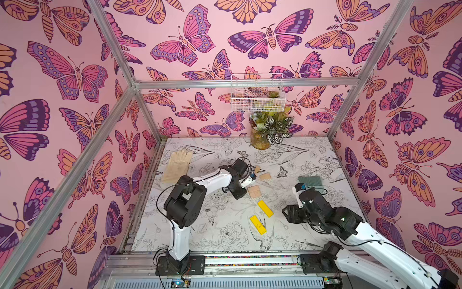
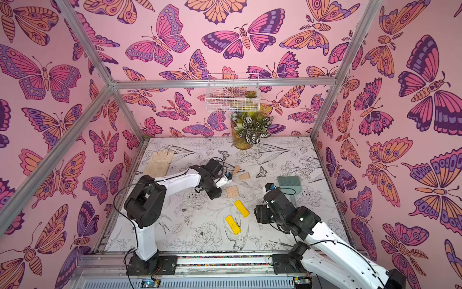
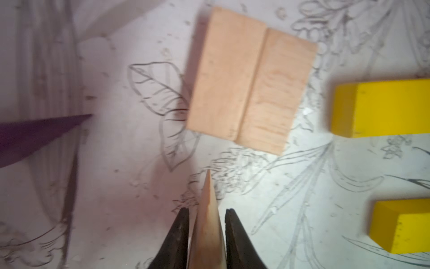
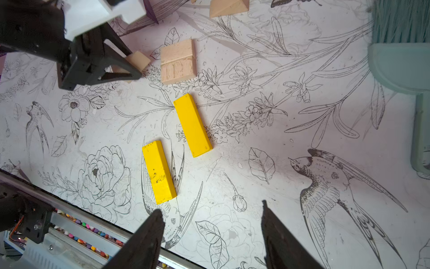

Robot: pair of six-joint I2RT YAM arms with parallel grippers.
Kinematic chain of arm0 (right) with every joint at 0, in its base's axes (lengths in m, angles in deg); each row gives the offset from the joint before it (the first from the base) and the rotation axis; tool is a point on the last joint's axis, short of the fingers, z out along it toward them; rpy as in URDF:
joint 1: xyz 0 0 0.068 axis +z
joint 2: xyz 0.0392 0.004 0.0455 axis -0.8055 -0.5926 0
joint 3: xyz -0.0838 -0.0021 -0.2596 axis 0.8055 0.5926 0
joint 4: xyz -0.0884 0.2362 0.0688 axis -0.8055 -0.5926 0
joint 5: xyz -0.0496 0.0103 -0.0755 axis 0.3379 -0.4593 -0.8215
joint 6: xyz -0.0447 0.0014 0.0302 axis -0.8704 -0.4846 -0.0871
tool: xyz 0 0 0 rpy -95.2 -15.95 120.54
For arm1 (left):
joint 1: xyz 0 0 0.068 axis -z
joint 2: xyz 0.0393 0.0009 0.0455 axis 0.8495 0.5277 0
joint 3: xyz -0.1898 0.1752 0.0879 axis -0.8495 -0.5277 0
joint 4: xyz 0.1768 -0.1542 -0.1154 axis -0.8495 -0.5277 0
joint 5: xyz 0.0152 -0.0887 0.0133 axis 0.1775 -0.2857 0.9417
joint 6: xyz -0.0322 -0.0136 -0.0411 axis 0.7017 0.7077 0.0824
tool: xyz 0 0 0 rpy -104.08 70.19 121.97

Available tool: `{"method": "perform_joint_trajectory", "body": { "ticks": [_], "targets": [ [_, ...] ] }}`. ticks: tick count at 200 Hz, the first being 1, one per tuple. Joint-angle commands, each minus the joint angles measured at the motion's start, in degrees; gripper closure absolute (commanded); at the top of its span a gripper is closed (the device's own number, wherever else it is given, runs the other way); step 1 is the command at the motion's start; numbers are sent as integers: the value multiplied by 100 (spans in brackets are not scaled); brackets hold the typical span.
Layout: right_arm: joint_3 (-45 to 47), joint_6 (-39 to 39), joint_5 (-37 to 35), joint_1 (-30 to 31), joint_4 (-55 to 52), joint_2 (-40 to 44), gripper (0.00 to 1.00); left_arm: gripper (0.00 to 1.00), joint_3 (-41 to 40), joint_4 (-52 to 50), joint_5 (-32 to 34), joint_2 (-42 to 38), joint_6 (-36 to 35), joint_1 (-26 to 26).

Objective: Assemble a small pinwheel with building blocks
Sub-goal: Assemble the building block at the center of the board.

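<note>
Closest to the lens, an aluminium rail (image 1: 250,260) carrying both arm bases is seen along the front edge of the table (image 1: 205,240). Just beyond it a yellow bar (image 1: 258,224) is laid flat, and a second yellow bar (image 1: 265,208) is laid near it but apart, slanted the same way. The right pincer (image 4: 211,207) is held open over the table beside them, with nothing between its jaws.

Further in, two beige rectangles (image 1: 255,192) are set side by side, touching along one long edge so that a square is formed (the seam is plain in the left wrist view). Just beside this square the left pincer (image 3: 207,212) is closed on a beige wedge (image 3: 207,235), its thin edge pointed toward the square; whether the wedge touches the table cannot be told. A purple wedge (image 3: 28,137) is found beyond that pincer.

Farther still, two loose wedges (image 1: 257,169) (image 1: 265,176) are left near each other. A teal brush (image 1: 310,180) is placed to the right and a cream glove (image 1: 176,165) at the far left. A potted plant (image 1: 270,130) is stood against the back wall, with a wire basket (image 1: 257,92) hung above it.
</note>
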Motion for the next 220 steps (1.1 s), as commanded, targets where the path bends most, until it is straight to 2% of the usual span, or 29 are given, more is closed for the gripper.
{"method": "perform_joint_trajectory", "body": {
  "ticks": [1,47,112,136,157,200,220],
  "targets": [
    [35,129,-31,-39,27,76,31,99,51,-558,106,47,224,135],
    [140,199,-76,-41,10,208,32,100,-143,-677,91,-27,687,293],
    [207,244,-66,-34,84,208,33,100,64,-677,197,177,1163,568],
    [219,235,-67,-38,76,229,33,97,65,-668,199,279,1287,568],
    [254,266,-67,-36,81,250,33,90,86,-664,196,315,1438,577],
    [275,276,-71,-36,96,286,33,67,133,-663,232,368,1539,586],
    [270,279,-69,-35,89,287,33,61,134,-647,196,366,1542,599]
  ]
}}
